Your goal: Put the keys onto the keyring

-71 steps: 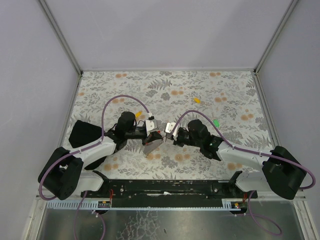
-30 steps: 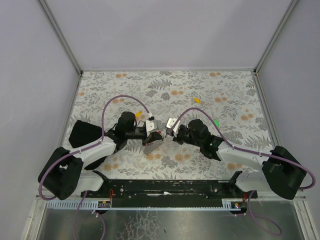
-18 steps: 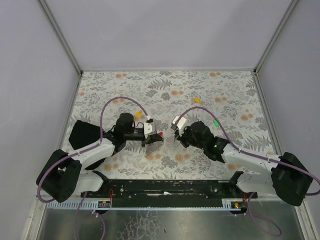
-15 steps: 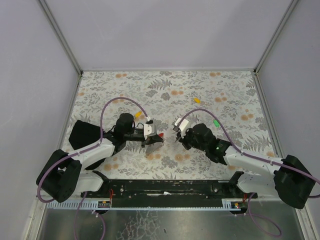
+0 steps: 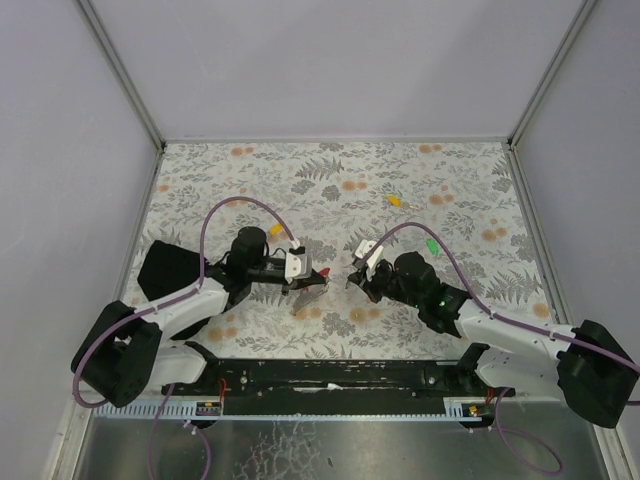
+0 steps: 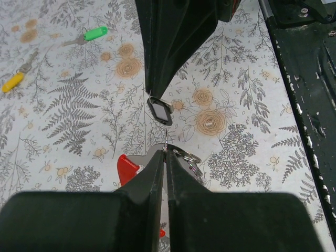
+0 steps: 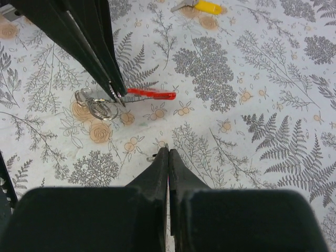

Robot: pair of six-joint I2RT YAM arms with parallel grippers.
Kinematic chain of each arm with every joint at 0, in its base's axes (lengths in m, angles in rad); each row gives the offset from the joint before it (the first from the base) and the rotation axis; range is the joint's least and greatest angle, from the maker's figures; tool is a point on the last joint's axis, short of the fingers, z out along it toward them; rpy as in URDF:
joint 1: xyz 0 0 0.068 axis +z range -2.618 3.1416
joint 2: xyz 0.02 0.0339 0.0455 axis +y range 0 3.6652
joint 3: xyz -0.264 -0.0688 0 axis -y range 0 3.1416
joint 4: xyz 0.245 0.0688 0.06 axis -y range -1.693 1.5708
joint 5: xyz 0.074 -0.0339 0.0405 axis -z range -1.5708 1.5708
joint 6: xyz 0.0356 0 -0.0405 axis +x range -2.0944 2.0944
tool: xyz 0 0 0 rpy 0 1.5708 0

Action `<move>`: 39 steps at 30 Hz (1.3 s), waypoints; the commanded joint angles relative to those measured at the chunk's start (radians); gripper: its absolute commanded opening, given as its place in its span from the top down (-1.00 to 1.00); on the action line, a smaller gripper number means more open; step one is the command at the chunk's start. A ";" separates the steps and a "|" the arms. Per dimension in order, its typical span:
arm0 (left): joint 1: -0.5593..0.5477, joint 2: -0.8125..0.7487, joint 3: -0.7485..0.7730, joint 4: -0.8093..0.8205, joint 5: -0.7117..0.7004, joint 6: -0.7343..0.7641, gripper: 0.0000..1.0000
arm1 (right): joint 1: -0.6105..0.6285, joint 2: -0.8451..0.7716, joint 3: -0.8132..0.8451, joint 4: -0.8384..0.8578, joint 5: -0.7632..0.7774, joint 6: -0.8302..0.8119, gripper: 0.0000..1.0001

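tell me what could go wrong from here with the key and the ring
The right gripper pinches the black key only at its very tips, so the key may twist or drop. The left gripper holds the keyring just as narrowly, so a push could tilt it. The two grippers' tips are close together and might collide.

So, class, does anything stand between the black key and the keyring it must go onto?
Nothing visible does. The black key hangs from the right fingers, close to the keyring in the left fingers, with a small open gap between.
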 commanded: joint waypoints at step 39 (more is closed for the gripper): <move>-0.002 -0.045 -0.031 0.109 -0.100 -0.042 1.00 | -0.006 0.496 0.511 -0.787 0.448 0.513 1.00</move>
